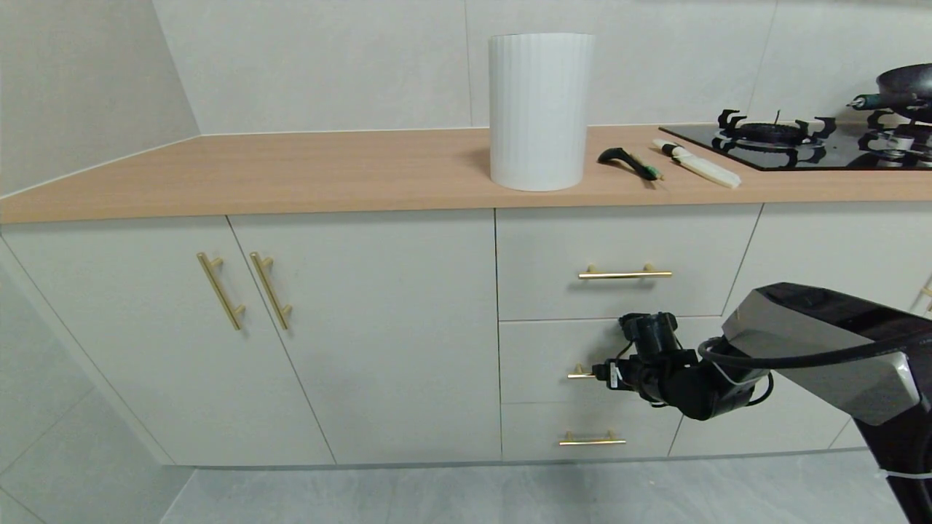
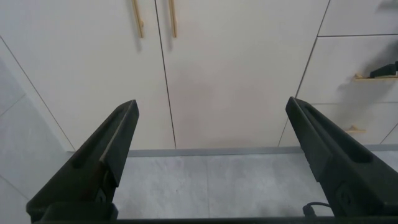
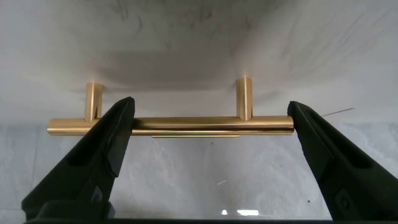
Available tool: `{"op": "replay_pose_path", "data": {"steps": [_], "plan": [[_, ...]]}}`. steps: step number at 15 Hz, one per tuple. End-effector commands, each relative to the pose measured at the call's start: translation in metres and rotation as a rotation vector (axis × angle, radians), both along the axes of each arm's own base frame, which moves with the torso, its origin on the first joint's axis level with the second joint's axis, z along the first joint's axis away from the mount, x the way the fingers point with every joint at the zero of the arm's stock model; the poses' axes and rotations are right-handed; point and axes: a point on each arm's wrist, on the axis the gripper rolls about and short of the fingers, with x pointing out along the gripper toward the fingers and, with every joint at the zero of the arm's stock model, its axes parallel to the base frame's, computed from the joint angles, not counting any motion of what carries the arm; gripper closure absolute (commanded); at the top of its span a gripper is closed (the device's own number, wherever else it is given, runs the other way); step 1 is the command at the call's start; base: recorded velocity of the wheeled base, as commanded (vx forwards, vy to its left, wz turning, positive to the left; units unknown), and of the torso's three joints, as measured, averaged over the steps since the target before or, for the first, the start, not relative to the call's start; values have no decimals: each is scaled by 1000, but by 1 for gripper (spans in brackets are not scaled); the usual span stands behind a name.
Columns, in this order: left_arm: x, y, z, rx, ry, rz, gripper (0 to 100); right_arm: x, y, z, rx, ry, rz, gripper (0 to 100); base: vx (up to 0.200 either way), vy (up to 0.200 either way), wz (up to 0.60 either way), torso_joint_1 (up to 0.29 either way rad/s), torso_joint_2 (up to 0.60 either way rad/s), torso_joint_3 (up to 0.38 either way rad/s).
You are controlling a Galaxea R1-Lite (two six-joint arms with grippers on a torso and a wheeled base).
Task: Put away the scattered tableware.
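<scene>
The right gripper (image 3: 210, 107) is spread wide, just at a brass drawer handle (image 3: 186, 127); the left gripper (image 2: 211, 104), also spread, faces the low cabinet doors (image 2: 236, 74).

No readable text, label, number or sign stands on anything in these views

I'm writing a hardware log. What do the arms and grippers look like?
Right arm: a silver-grey boxy shell with a glossy black top, then a black wrist with a looping black cable and white tags. The left gripper and right gripper have long, black, tapering fingers.
</scene>
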Motion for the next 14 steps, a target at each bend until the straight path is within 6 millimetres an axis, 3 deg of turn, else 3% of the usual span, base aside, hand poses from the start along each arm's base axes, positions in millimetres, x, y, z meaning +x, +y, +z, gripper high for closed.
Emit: {"op": "replay_pose_path", "data": {"steps": [1,8,11,12,13,14], "plan": [[0,0,0,0,0,0,0,-2,0,-4,-9,25,2,0,0,0,0,0,0,0],[0,0,0,0,2,0,0,-6,-2,-4,-23,61,5,0,0,0,0,0,0,0],[0,0,0,0,0,0,0,-24,-3,12,-33,99,14,0,0,0,0,0,0,0],[0,0,0,0,2,0,0,-49,2,54,-34,112,50,0,0,0,0,0,0,0],[0,0,0,0,2,0,0,-55,3,64,-31,113,61,0,0,0,0,0,0,0],[0,0,0,0,0,0,0,-77,6,101,-21,110,98,0,0,0,0,0,0,0]]}}
